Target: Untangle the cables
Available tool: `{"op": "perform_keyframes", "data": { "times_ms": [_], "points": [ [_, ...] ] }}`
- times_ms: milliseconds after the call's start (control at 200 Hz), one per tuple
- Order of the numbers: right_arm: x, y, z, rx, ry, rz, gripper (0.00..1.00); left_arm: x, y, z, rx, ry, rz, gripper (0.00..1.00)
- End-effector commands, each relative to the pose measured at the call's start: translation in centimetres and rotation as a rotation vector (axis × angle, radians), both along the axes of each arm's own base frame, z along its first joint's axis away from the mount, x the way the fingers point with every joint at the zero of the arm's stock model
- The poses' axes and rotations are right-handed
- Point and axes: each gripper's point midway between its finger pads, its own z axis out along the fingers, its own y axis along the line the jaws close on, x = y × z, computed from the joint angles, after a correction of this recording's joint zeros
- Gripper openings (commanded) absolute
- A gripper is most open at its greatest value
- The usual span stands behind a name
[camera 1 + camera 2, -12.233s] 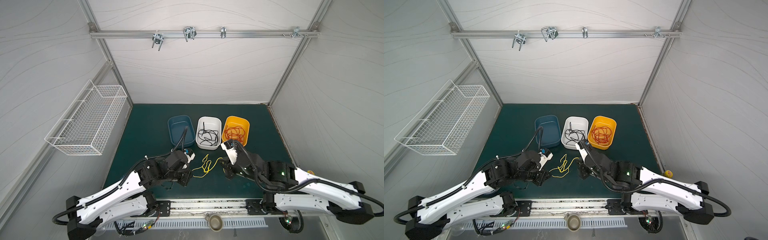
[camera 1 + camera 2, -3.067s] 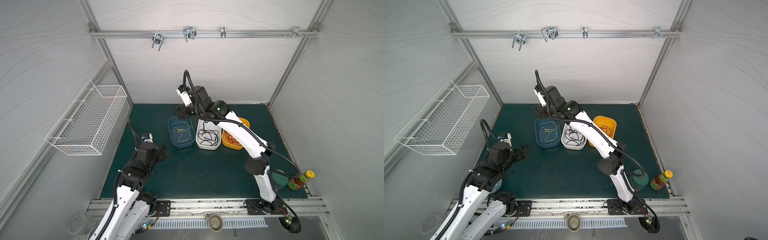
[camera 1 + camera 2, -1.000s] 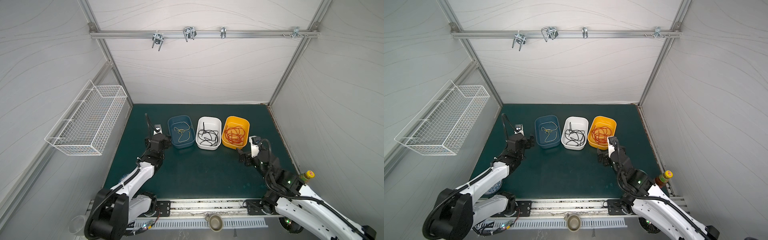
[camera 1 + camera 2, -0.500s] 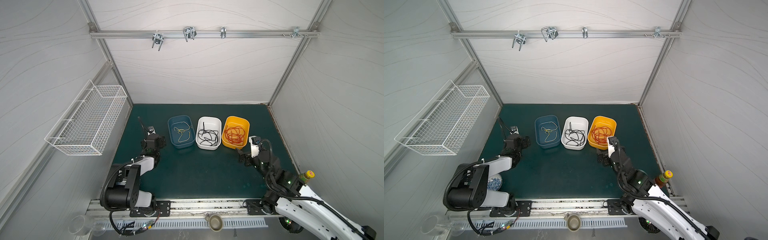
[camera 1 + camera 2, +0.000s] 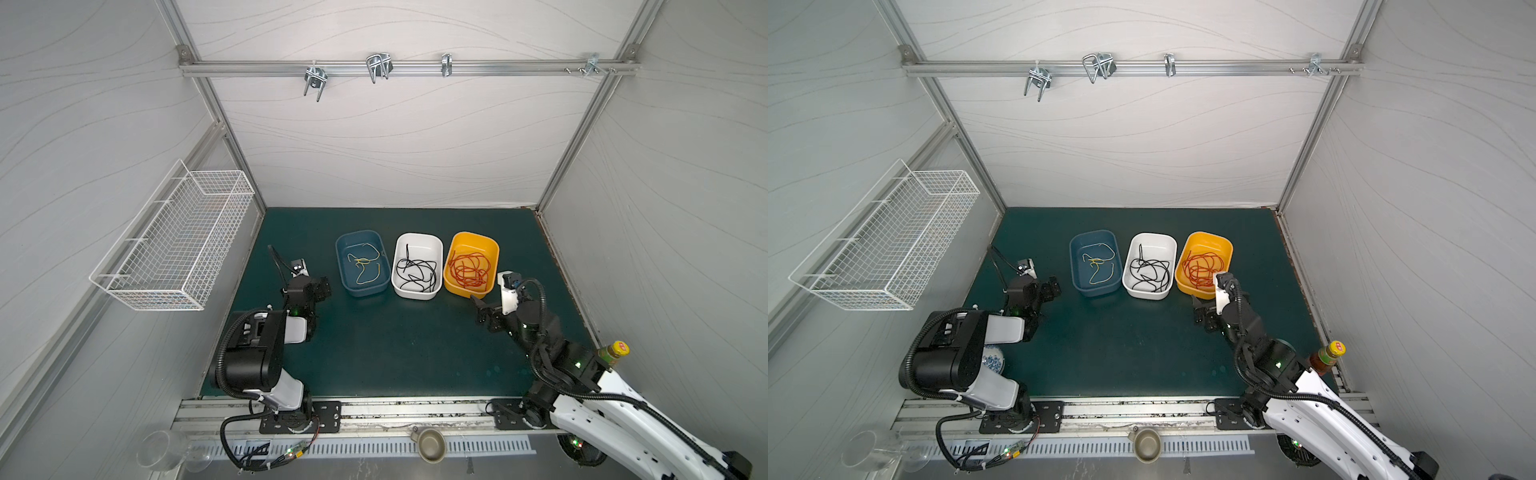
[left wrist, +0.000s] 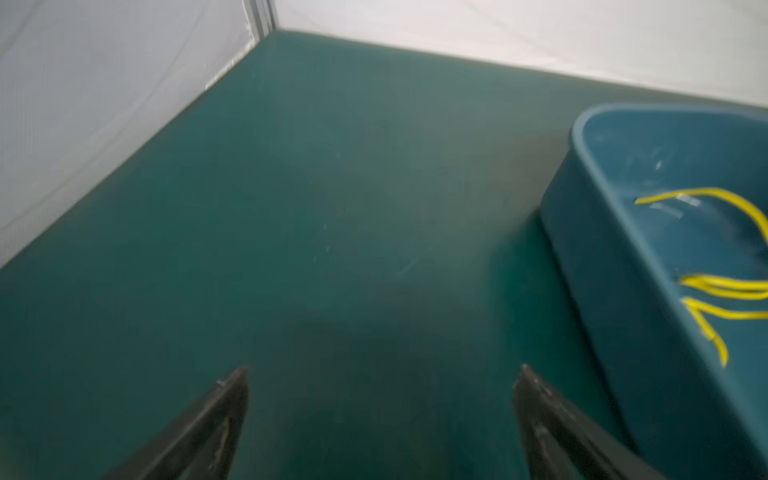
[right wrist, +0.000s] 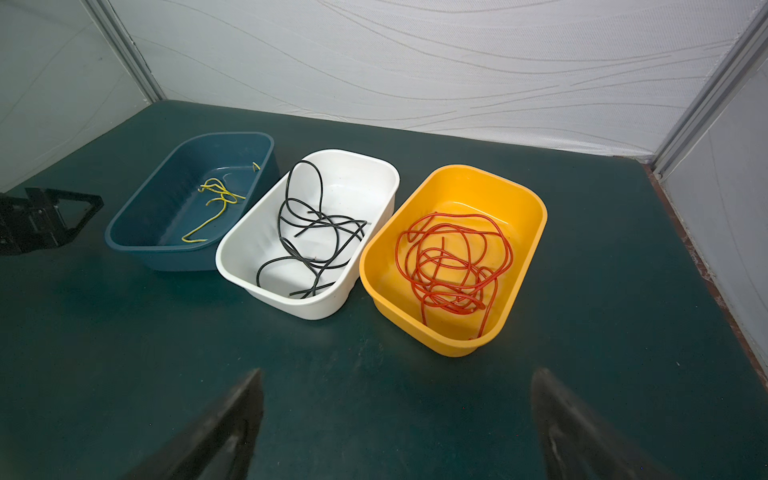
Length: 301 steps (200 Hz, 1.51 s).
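**Three cables sorted, both arms drawing back**

The yellow cable (image 5: pixel 365 266) is no longer lying on the green mat (image 5: pixel 395 353) in front of the white tub (image 5: pixel 417 235), as it was in the earliest frames. It is now resting in the blue tub (image 5: pixel 338 259), just beside the white tub on the side where the left arm (image 5: pixel 257 345) is working. The right arm (image 5: pixel 557 361), which was reaching over that blue tub a few seconds ago, is now sitting back on its own side. The left arm is folding closer to its base than half a second ago.

The black cable (image 5: pixel 417 272) is lying in loose loops inside the white tub. The red cable (image 5: pixel 469 268) is coiling in the orange tub (image 5: pixel 473 235), just beside the white tub on the right arm's side. Each colour is keeping to its own tub, with no strand crossing a rim and none showing on the mat.

The left gripper (image 5: pixel 322 286) is hovering beyond the blue tub from the white tub, its jaws standing wide apart and holding nothing. The right gripper (image 5: pixel 481 316) is hanging nearer the robot's base than the white tub, off toward the orange one, its jaws likewise spread and empty.

Judging from this, the separating is looking finished. The red cable is looping over itself, so any work left would be loosening it within its tub.
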Motion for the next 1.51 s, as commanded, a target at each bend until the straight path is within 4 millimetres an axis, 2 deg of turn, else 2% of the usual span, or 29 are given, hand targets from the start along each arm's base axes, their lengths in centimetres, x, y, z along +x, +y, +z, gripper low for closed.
{"op": "perform_keyframes", "data": {
  "times_ms": [0, 215, 585, 685, 805, 990, 1160, 1501],
  "points": [
    [0.3, -0.1, 0.3, -0.005, -0.032, -0.004, 0.99, 1.4, 0.0, 2.5, -0.002, -0.092, -0.010, 1.00],
    [1.4, -1.7, 0.5, -0.035, -0.108, -0.089, 0.99, 1.5, -0.1, 2.6, 0.004, -0.095, -0.009, 1.00],
    [4.5, -6.1, -0.3, -0.021, -0.130, -0.297, 0.99, 1.5, -0.1, 2.5, 0.003, -0.093, -0.010, 1.00],
    [5.7, -5.8, -1.6, 0.003, -0.093, -0.259, 0.99, 1.5, -0.1, 2.5, 0.004, -0.094, -0.009, 1.00],
    [7.5, -6.4, -3.4, 0.008, -0.036, -0.287, 0.99, 1.5, -0.1, 2.5, 0.004, -0.093, -0.009, 1.00],
    [9.3, -6.7, -2.9, 0.003, -0.109, -0.327, 0.99, 1.5, -0.1, 2.5, 0.004, -0.092, -0.010, 1.00],
    [10.7, -7.4, -5.3, -0.075, -0.086, -0.312, 0.99, 1.5, -0.1, 2.5, 0.004, -0.094, -0.009, 1.00],
    [14.2, -7.6, -6.9, -0.072, -0.127, -0.259, 0.99, 1.5, -0.1, 2.5, 0.004, -0.093, -0.010, 1.00]
  ]
}}
